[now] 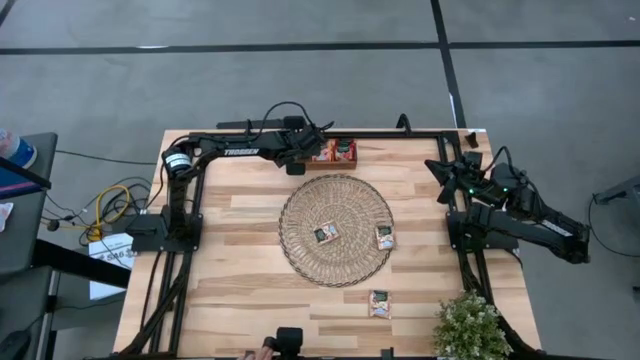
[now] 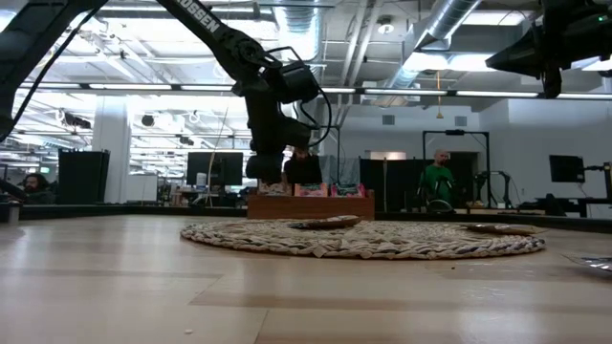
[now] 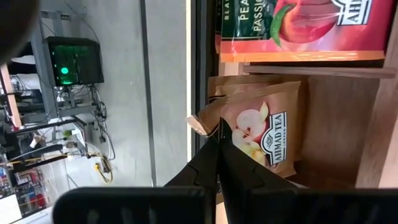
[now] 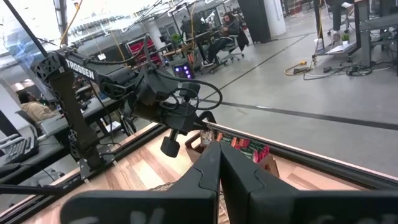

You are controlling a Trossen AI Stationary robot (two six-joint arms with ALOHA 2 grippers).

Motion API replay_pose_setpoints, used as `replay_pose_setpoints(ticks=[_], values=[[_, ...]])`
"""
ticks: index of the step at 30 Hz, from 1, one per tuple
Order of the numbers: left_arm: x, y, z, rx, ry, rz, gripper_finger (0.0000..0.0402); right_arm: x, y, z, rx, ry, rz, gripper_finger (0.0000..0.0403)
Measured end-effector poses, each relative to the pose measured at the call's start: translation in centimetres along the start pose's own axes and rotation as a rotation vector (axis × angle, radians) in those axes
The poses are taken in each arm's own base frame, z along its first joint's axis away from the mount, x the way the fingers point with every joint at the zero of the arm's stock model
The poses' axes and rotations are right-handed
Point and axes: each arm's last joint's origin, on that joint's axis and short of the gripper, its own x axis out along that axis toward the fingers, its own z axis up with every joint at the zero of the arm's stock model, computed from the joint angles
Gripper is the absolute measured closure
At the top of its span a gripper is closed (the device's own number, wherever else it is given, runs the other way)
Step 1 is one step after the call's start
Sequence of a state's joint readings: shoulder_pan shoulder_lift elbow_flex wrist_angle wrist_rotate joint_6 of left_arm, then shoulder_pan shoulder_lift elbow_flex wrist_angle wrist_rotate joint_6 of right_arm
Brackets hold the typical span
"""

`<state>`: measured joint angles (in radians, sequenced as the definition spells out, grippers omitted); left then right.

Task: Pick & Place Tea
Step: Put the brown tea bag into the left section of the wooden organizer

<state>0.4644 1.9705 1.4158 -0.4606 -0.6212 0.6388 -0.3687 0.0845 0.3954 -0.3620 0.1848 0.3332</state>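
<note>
"AHMAD TEA" on tan sachet [image 3: 264, 134]; "TROSSEN" on left arm [image 1: 240, 151].

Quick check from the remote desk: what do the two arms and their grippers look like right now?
Both arms are matte black with jointed links and looped black cables. The left arm bears white TROSSEN lettering and a silver joint cap. Its gripper has flat, tapered black fingers. The right arm shows small green lights.

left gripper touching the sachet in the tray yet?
Touching. In the left wrist view the left gripper is shut, its tips pinching the top edge of the pale sachet standing in the wooden tray. High view agrees: gripper sits over the tray.
</note>
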Motion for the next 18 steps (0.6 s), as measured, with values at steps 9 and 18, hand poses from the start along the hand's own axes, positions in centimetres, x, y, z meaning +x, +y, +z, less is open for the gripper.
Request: replay_pose_setpoints(ticks=[9,18], values=[[-0.08,-0.12,0.10,0.005,-0.011,-0.011,0.0377,0.00,0.02,0.04,0.002,-0.004,0.002,0.0403],[-0.18,-0.19,0.25,0.054,-0.020,-0.009,0.0331,0.00,0.02,0.04,0.009,-0.004,0.002,0.0403]])
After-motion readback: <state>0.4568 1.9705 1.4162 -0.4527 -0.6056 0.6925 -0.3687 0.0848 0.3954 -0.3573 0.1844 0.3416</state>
